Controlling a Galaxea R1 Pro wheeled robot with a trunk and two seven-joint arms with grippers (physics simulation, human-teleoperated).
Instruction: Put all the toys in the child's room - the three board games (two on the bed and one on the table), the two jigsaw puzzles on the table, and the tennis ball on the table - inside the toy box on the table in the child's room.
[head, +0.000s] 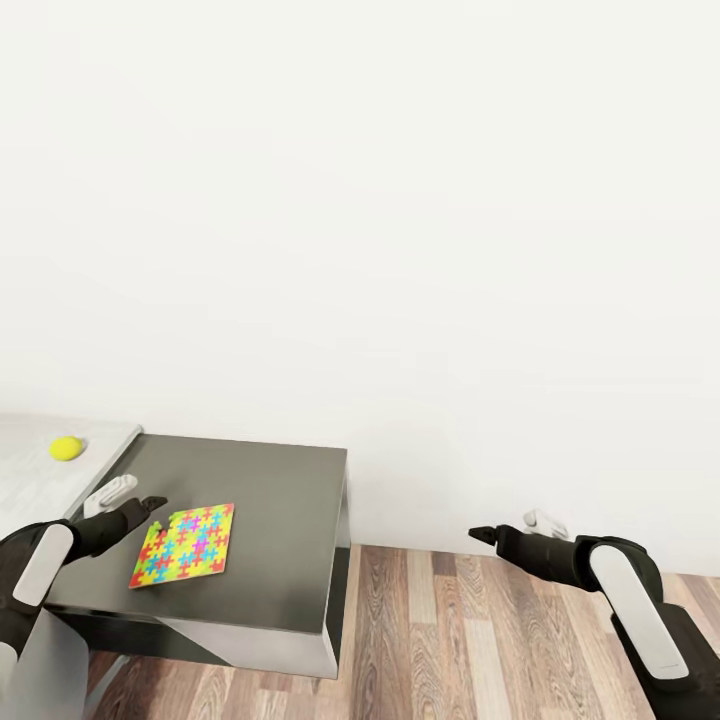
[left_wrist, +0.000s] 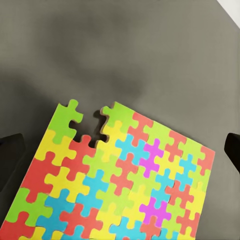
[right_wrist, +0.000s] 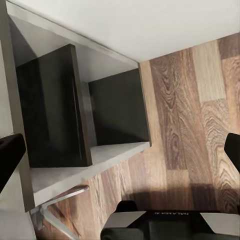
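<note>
A: Our left gripper hangs spread above the jigsaw puzzle, which lies flat on the dark side cabinet. Thin as it is, we could scrape past or push it.

B: Right gripper spread over the floor, holding nothing (toy box unseen). The tennis ball sits on the table.

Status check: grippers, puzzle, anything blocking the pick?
Left gripper open, poised at jigsaw puzzle lying flat on dark cabinet top. Right gripper empty over wood floor. Tennis ball on pale table. Nothing blocking.
</note>
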